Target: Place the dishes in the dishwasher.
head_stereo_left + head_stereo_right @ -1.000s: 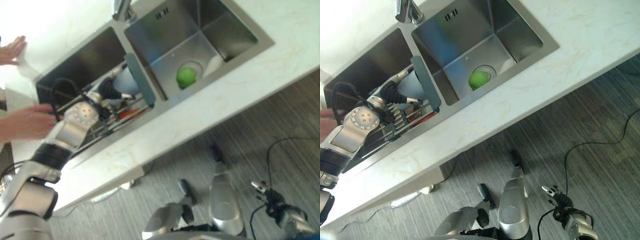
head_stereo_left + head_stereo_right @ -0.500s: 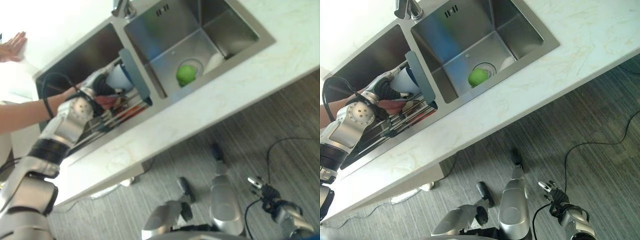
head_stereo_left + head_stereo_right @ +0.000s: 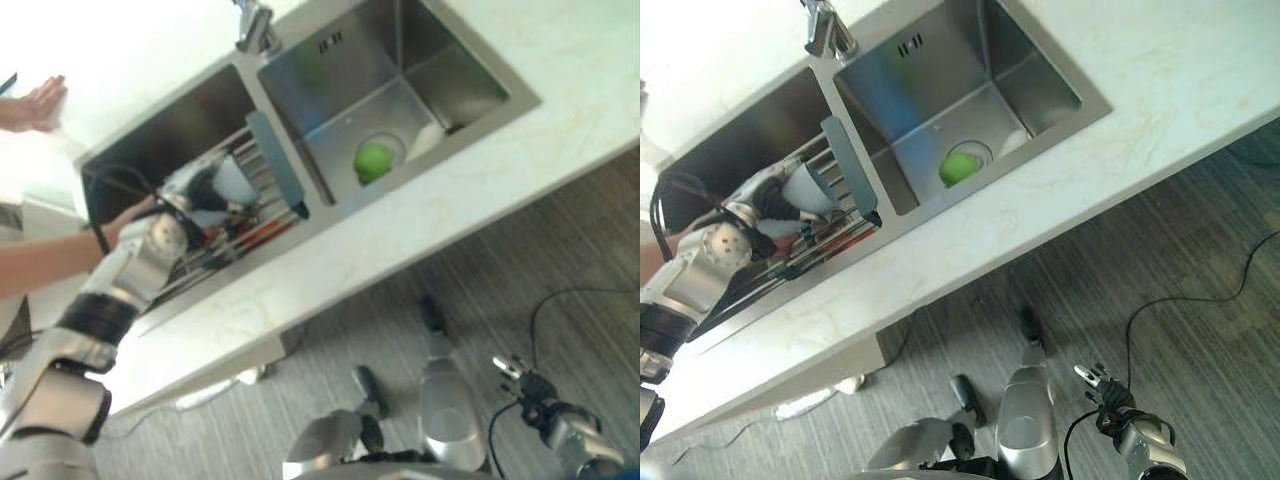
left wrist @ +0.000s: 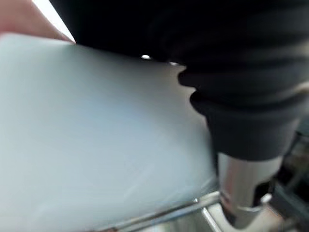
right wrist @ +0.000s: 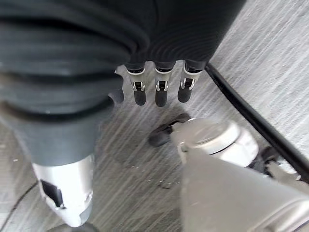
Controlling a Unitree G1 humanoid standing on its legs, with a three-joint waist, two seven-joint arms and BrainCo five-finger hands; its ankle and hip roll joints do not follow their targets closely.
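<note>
Pale blue-white cup (image 3: pixel 806 187), at left hand (image 3: pixel 768 200), lies over wire rack (image 3: pixel 830 232); right hand (image 5: pixel 157 89) relaxed

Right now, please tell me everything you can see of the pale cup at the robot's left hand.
The pale cup looks pale blue-white, smooth and glossy, probably plastic or ceramic. It lies tipped on its side over the wire rack set in the left sink basin, close to the grey upright panel. The left hand is at the cup, its dark cover against it; the fingers are spread, not curled round it. A person's hand reaches in just behind. In the left wrist view its pale wall is very close.
</note>
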